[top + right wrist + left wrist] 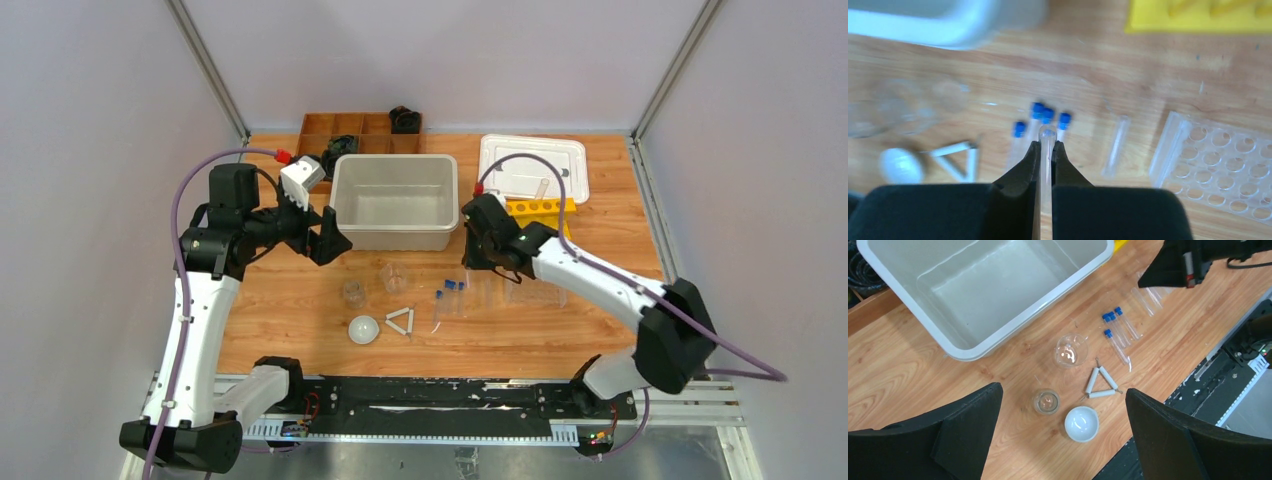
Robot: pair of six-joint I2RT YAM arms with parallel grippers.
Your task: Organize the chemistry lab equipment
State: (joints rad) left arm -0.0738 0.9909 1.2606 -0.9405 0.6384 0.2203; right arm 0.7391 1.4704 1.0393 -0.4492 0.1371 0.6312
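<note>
On the near side of your wooden table lie the white bowl, white triangle, small beakers and blue-capped tubes. Your right gripper is clamped on a thin clear tube just above them, and your left gripper hangs wide open. Farther back sit the white bin and yellow rack, then grey walls.

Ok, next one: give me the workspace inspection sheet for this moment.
Surface: wooden table, no spills seen.
Job's things: two beakers, white bowl, white triangle and four blue-capped tubes loose on the table; clear rack and yellow rack to the right.
Clutter: white bin, lid, wooden tray with black coils at the back.
Pincers: left pincer open, holding nothing; right pincer shut on a clear tube.
Cables: purple cable along each arm.
Surroundings: grey walls on three sides.
</note>
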